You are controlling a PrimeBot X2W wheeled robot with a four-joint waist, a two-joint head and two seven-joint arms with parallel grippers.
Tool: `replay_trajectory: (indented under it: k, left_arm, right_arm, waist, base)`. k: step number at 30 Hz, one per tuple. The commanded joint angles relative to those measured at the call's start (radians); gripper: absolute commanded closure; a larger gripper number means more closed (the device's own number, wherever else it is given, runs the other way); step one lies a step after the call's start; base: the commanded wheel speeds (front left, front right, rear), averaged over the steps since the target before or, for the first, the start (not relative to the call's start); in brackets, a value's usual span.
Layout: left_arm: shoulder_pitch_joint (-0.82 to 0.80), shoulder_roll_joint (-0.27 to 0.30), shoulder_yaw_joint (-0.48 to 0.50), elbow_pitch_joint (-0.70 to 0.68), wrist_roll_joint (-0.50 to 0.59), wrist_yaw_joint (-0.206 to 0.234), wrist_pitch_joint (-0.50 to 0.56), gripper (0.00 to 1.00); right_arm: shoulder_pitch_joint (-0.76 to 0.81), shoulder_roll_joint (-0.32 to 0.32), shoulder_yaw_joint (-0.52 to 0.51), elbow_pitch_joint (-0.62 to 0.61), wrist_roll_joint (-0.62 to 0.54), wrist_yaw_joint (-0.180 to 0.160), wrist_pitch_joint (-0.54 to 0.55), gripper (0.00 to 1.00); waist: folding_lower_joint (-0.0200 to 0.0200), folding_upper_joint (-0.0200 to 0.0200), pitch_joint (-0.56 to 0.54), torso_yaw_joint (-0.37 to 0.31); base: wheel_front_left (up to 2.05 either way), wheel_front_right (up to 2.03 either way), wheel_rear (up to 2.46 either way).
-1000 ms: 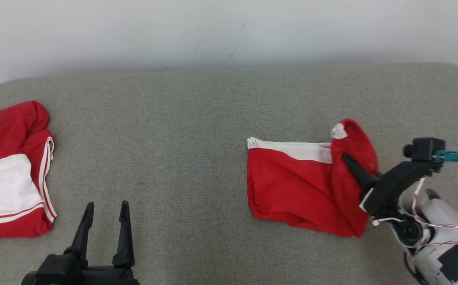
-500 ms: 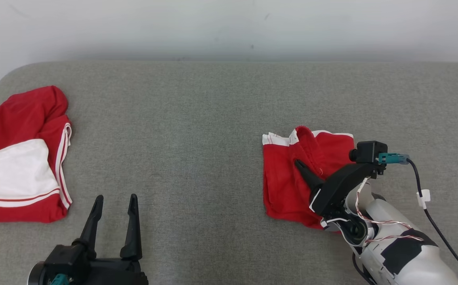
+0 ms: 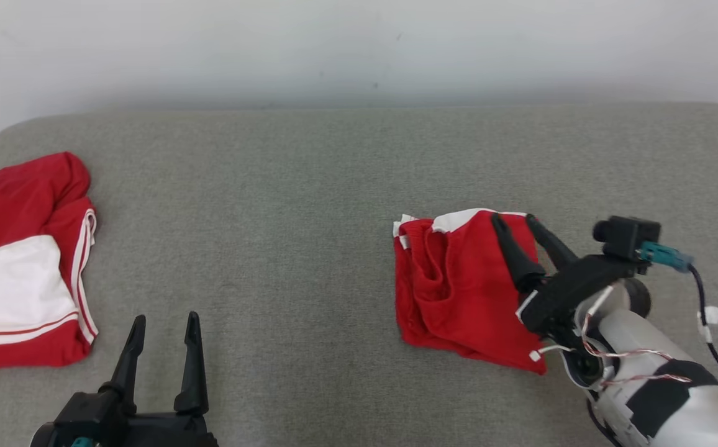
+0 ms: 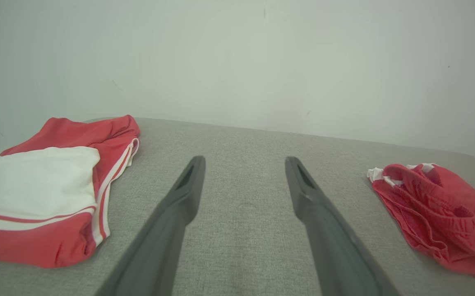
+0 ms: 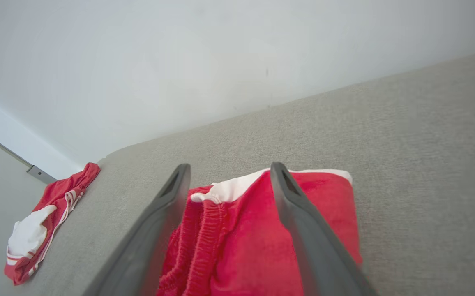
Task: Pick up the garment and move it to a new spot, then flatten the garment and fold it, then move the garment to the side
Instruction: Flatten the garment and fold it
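Note:
The garment (image 3: 458,285) is a red cloth with white trim, lying folded right of the middle of the grey cushion (image 3: 309,205). My right gripper (image 3: 513,218) stands open at its right part, both fingers lying over the fabric and holding nothing. In the right wrist view the garment (image 5: 241,246) shows between and beneath the spread fingers of the right gripper (image 5: 229,166), with a gathered band on the left. My left gripper (image 3: 166,316) is open and empty near the front left edge. In the left wrist view the left gripper (image 4: 244,158) points at bare cushion, with the garment (image 4: 434,213) at far right.
Another red garment (image 3: 17,273) with a white panel and stripe trim lies bunched at the cushion's far left, also seen in the left wrist view (image 4: 44,193) and in the right wrist view (image 5: 40,230). A pale wall (image 3: 359,49) stands behind the cushion.
My right gripper carried a flap of the garment leftward over the rest, then opened and let it go. The head camera shifted slightly. The left arm stayed still.

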State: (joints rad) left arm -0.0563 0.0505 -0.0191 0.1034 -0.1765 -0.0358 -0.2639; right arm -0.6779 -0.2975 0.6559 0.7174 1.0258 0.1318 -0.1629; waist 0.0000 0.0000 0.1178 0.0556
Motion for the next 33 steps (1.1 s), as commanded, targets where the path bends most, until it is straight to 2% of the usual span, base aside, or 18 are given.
replay_trajectory:
  k: [1,3,9,13,18,22,27,33]
  left_arm:
    - [0.009,0.000,0.004,-0.005,0.007,-0.001,-0.001,0.00]
    - [0.024,0.000,0.016,-0.010,0.014,0.000,-0.001,0.00]
    - [0.043,0.000,0.039,-0.017,0.022,0.001,-0.001,0.00]
    - [0.062,0.000,0.061,-0.027,0.025,0.004,-0.001,0.00]
    - [0.074,0.000,0.089,-0.037,0.031,0.004,-0.001,0.00]
    - [0.082,0.000,0.101,-0.039,0.040,-0.004,-0.001,0.00]
    - [0.088,0.000,0.107,-0.038,0.047,-0.009,-0.001,0.00]
    - [0.111,0.000,0.109,-0.040,0.062,-0.013,-0.001,0.00]
  right_arm:
    - [0.024,-0.011,0.001,-0.006,-0.005,-0.002,-0.015,0.00]
    - [0.055,-0.049,-0.012,-0.046,-0.023,-0.002,-0.068,0.00]
    - [0.145,-0.084,-0.074,-0.119,-0.039,-0.002,-0.100,0.00]
    - [0.223,-0.102,-0.176,-0.206,-0.161,-0.002,-0.102,0.00]
    - [0.362,-0.040,-0.352,-0.341,-0.321,-0.002,-0.101,0.00]
    - [0.466,0.005,-0.445,-0.440,-0.419,-0.002,-0.101,0.00]
    - [0.570,0.051,-0.516,-0.546,-0.509,-0.002,-0.101,0.00]
    - [0.664,0.091,-0.550,-0.629,-0.588,-0.002,-0.101,0.00]
  waist:
    - [0.0000,0.0000,-0.016,-0.021]
    - [0.0000,0.0000,-0.028,-0.044]
    - [0.0000,0.0000,-0.050,-0.081]
    - [0.0000,0.0000,-0.064,-0.110]
    - [0.0000,0.0000,-0.072,-0.127]
    - [0.0000,0.0000,-0.080,-0.127]
    - [0.0000,0.0000,-0.092,-0.119]
    - [0.0000,0.0000,-0.108,-0.112]
  base:
    - [0.00,0.00,0.00]
    - [0.00,0.00,0.00]
    - [0.00,0.00,0.00]
    - [0.00,0.00,0.00]
    - [0.00,0.00,0.00]
    - [0.00,0.00,0.00]
    - [0.00,0.00,0.00]
    - [0.00,0.00,0.00]
